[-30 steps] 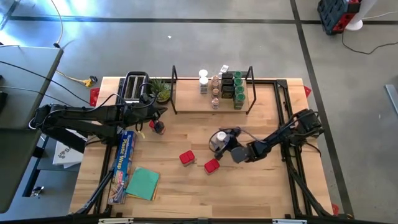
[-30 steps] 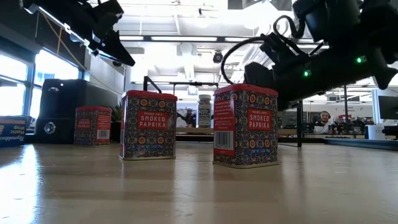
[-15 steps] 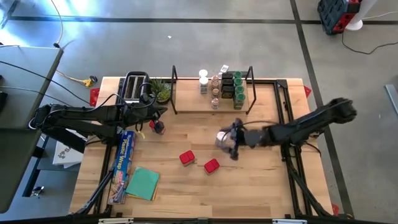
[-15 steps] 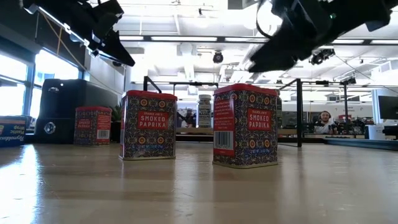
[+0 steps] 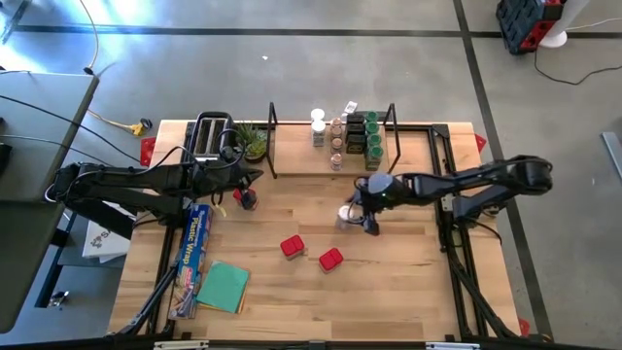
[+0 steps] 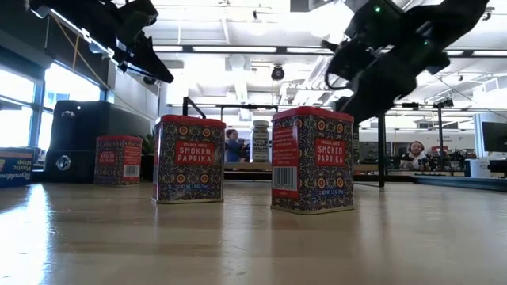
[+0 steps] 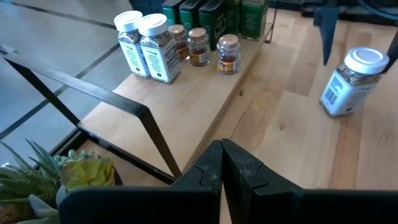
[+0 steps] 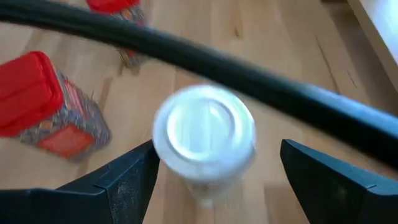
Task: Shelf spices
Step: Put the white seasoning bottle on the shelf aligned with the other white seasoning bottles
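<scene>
A white-lidded clear spice jar point(image 5: 346, 214) stands upright on the table near the shelf's front edge. My right gripper point(image 5: 359, 210) is open, and its fingers stand on either side of the jar's lid point(image 8: 204, 132) without touching it. Three red tins point(image 5: 292, 247) point(image 5: 330, 260) point(image 5: 248, 199) stand on their bases. The shelf point(image 5: 296, 160) holds several jars point(image 7: 199, 43) in its right half. My left gripper point(image 7: 221, 163) is shut and hangs above the table by the leftmost tin.
A black toaster point(image 5: 209, 136) and a small plant point(image 5: 253, 142) sit at the far left. A blue foil box point(image 5: 193, 248) and a teal cloth point(image 5: 224, 287) lie near the left edge. A black cable point(image 8: 261, 71) crosses the right wrist view. People point(image 6: 412, 152) are in the room behind.
My right arm stretched out and its elbow lifted. Its gripper rose from behind the nearest tin and moved toward the far edge and the shelf. The white-lidded jar stayed about where it was.
</scene>
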